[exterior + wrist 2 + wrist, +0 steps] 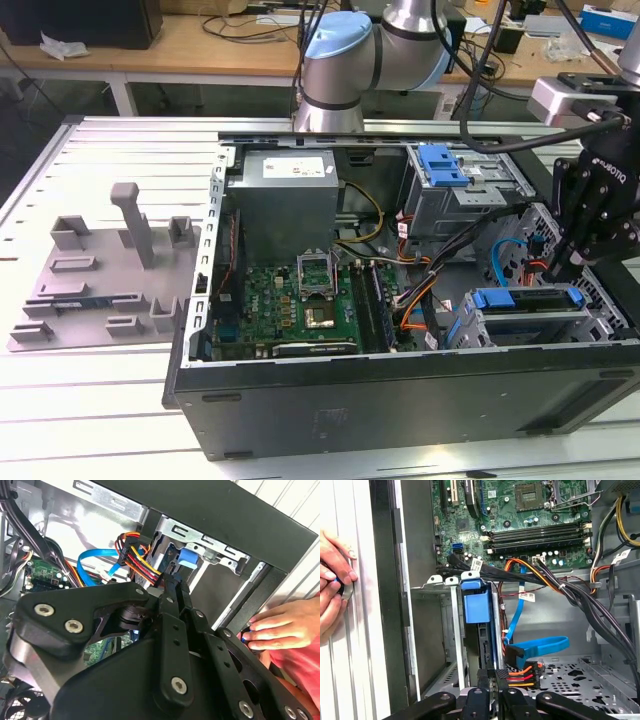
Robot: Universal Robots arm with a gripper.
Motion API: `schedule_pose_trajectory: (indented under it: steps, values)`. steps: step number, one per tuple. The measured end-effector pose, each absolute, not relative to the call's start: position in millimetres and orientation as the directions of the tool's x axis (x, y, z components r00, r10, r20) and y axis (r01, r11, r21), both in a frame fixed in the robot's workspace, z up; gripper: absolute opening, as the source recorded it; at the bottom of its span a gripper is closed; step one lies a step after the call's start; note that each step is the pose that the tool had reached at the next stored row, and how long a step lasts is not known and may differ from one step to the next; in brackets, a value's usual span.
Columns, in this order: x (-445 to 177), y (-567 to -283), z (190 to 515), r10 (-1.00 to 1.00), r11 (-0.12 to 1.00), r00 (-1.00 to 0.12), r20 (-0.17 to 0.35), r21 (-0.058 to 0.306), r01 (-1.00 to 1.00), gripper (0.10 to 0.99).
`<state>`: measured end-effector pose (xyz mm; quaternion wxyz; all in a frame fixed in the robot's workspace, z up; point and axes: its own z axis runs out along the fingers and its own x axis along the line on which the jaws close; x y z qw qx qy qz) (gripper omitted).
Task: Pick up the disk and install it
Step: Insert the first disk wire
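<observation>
The disk (527, 298), a thin dark drive in a blue carrier bracket, sits on edge in the drive cage (480, 325) at the front right of the open computer case (400, 400). In the first wrist view its blue bracket (476, 605) and narrow edge run straight toward my gripper (492, 697). My black gripper (562, 270) hangs over the disk's end, beside the orange and red power cables (520, 672). Its fingers (172, 592) stand close together, closed on that end of the disk (170, 570).
A person's hands are over the table beside the case. Blue data cables (540, 645) and black cable bundles (570, 592) cross beside the cage. The motherboard (300, 300), a grey power supply (285, 205) and a grey fixture plate (100, 270) lie toward the exterior view's left.
</observation>
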<state>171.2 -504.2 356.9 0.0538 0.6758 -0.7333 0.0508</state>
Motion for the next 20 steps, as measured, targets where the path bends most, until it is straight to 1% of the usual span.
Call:
schedule_pose_trajectory:
  steps: [20]
  values:
    - [171.1, -503.0, 354.6, -0.984, 0.095, -0.094, 0.154, -0.002, -0.995, 0.169]
